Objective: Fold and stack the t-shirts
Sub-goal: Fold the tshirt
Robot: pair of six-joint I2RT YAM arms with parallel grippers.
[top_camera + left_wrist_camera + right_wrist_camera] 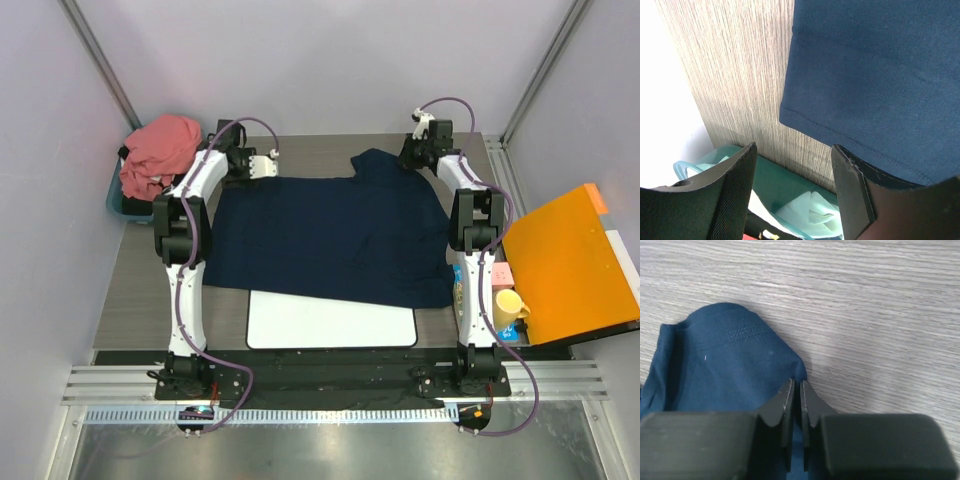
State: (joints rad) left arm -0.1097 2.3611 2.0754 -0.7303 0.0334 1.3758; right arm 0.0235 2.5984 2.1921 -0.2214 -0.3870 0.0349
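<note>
The dark navy t-shirt [335,235] lies spread flat across the table, its near hem over the white mat [330,322]. My right gripper [412,152] is at the shirt's far right sleeve and is shut on a fold of the navy cloth [725,365]; the jaws pinch its edge [796,382]. My left gripper [270,163] is open at the shirt's far left corner, with the navy hem [865,85] under its right finger [852,190] and nothing between the jaws. The salmon-pink t-shirt [160,150] is bunched in a teal bin at the far left.
The teal bin [785,182] shows between my left fingers, with pale cloth inside. A flat orange panel [570,265] lies at the right edge, with a yellow cup [509,305] and small boxes beside it. Frame posts stand at both far corners.
</note>
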